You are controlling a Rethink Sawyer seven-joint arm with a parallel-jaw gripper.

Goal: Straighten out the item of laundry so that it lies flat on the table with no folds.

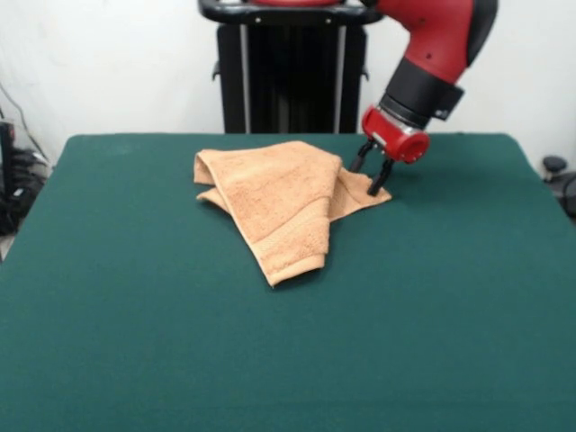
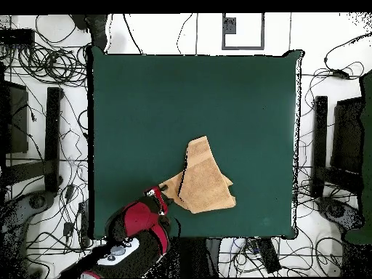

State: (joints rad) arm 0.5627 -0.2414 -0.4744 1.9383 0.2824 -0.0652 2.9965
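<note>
Orange-tan towel (image 1: 283, 198) folded, rumpled, jaws (image 1: 370, 173) seemingly at corner

A plain white wall (image 1: 108, 63) fills the upper frame; tangled black cables (image 2: 43, 62) cover the white floor (image 2: 327, 29) at left and right.

lab | cables (image 2: 43, 65) tangled round felt table (image 2: 145, 94) | robot pedestal (image 1: 290, 76)
</note>
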